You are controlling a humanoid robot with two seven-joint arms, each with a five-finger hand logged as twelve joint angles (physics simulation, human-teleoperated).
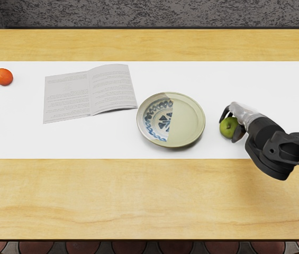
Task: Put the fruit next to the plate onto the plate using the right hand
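A small green fruit (227, 127) lies on the white table runner just right of the plate (187, 124), a round dish with a blue pattern on its left half. My right hand (232, 123) comes in from the right edge and its dark fingers curl around the fruit from above and from the right. The fruit still rests on the runner, a short gap away from the plate's rim. The left arm does not show.
An open booklet (89, 92) lies left of the plate. An orange fruit (3, 76) sits at the far left of the runner (276, 79). Bare wooden table (138, 196) runs in front and behind.
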